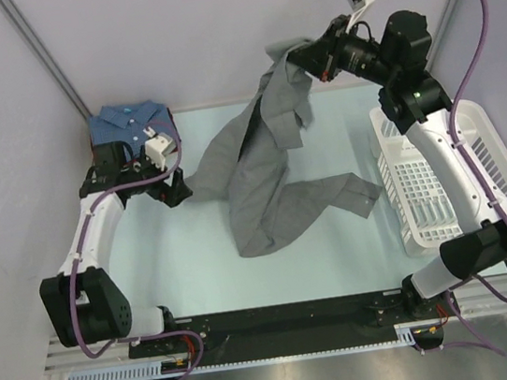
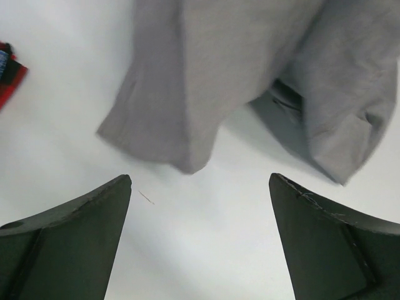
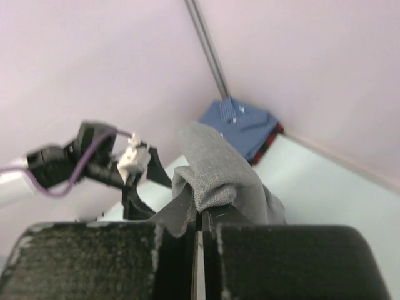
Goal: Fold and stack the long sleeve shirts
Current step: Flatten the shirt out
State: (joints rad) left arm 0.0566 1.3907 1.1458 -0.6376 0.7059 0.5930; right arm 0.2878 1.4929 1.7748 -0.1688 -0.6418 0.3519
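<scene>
Your grey shirt (image 1: 261, 179) is the big item: soft, light and limp. It hangs from a raised far-right pinch and drapes diagonally down onto the table (image 1: 338, 254), one sleeve lying out rightward. I'd take it at a shoulder seam or hem corner. The folded blue shirt (image 1: 131, 122) sits far-left. Your right gripper (image 3: 200, 219) is clamped on grey cloth; your left gripper (image 2: 200, 206) gapes wide and empty beside its left edge

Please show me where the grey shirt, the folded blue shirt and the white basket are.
Plain grey cloth shirt (image 1: 263, 189): top external view, middle of its body.
Folded blue collared shirt (image 1: 124, 128): top external view, front below the collar.
White plastic slatted basket (image 1: 420, 197): top external view, bare slatted floor.
</scene>
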